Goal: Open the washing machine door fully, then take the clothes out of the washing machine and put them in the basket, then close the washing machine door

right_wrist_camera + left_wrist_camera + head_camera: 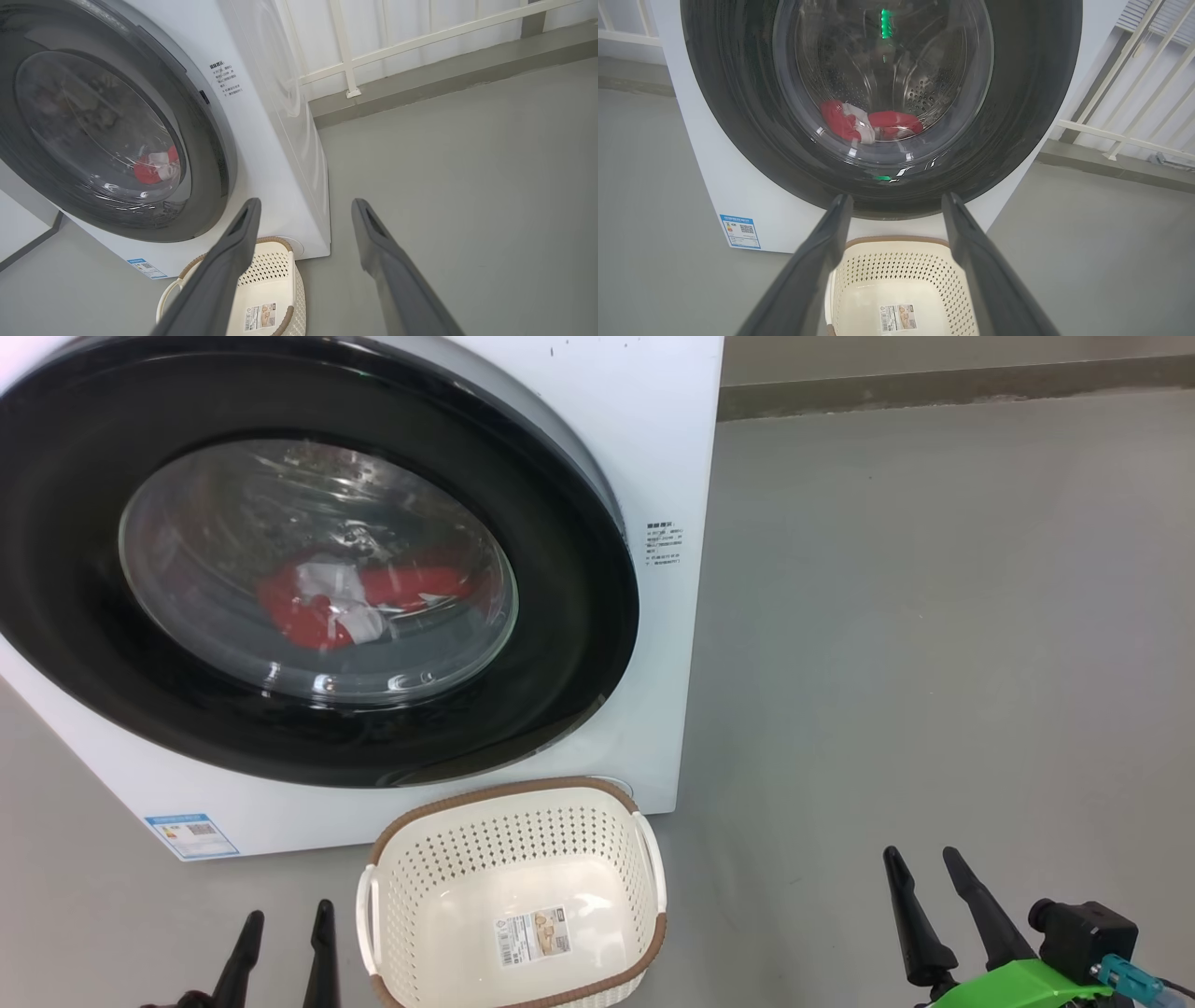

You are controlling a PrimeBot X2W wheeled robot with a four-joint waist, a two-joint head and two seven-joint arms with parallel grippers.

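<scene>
**Camera placement: one head view and two wrist views**

Head view: set high and looking forward and down at close range. The washing machine door (308, 523) takes the upper left and the basket (439, 863) the bottom centre. Left wrist view: set low and looking along the left gripper (896, 196), facing the door nearly square-on. Right wrist view: set low and off to the right, looking along the right gripper (306, 201). It meets the washing machine (653, 448) obliquely, so a side panel shows. All three views share the door, the clothes (317, 611) behind its glass, and the basket.
</scene>
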